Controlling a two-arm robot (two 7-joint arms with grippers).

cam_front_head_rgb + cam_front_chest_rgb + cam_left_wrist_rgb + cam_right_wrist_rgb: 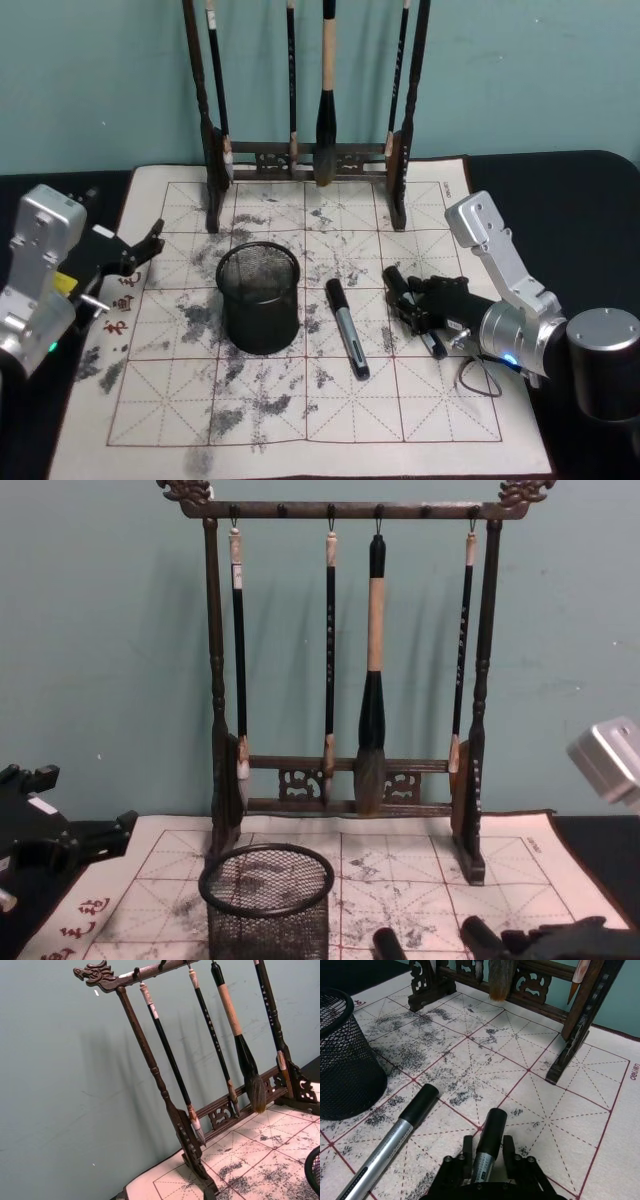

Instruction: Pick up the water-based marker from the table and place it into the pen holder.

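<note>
Though it has not lifted yet, the right gripper (487, 1142) has its jaws drawn in on one marker.

Its black fingers (509, 1149) press both sides of a slim, black-capped, silver-barrelled water-based marker (492, 1125), just behind the cap, low over the white felt-covered table (560, 1125). Whether the marker rests on the cloth cannot be told. It looks light, stiff and smooth, so it may swivel in a narrow pinch, and a hold nearer mid-barrel seems steadier. Two such markers are present: the second marker (348, 328) lies loose between the gripper and the single black wire-mesh pen holder (258, 300). Farther back stands one dark carved wooden brush rack (211, 660) hung with four brushes (372, 630). The left gripper (152, 243), fingers spread and holding nothing, waits at the cloth's left edge.
</note>
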